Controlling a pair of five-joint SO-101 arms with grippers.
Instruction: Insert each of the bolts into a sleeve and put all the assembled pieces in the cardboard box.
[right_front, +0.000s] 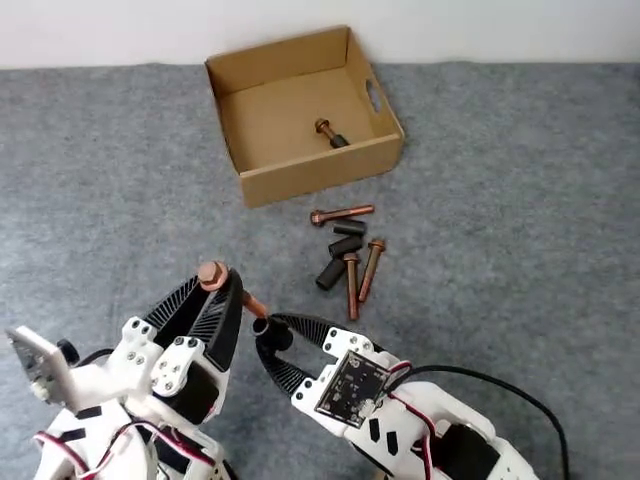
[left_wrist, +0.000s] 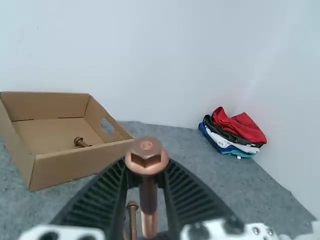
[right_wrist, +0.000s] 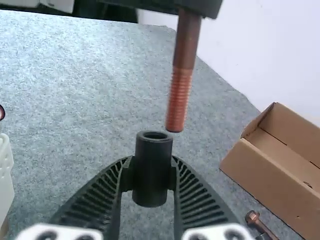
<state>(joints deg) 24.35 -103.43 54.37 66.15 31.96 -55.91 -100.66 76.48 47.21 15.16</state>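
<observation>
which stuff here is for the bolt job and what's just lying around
Job: held bolt, held sleeve, loose bolts, loose sleeves, cardboard box, assembled piece inside it.
Lying about: folded clothes by the wall.

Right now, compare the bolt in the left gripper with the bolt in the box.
The gripped bolt is bare; the boxed bolt wears a black sleeve. The gripped bolt is clamped in the left gripper; the boxed bolt lies on the cardboard box floor. Both are copper-coloured.

Five bolts (right_front: 341, 214), five sleeves (right_front: 329, 273), one box (right_front: 320, 170)
</observation>
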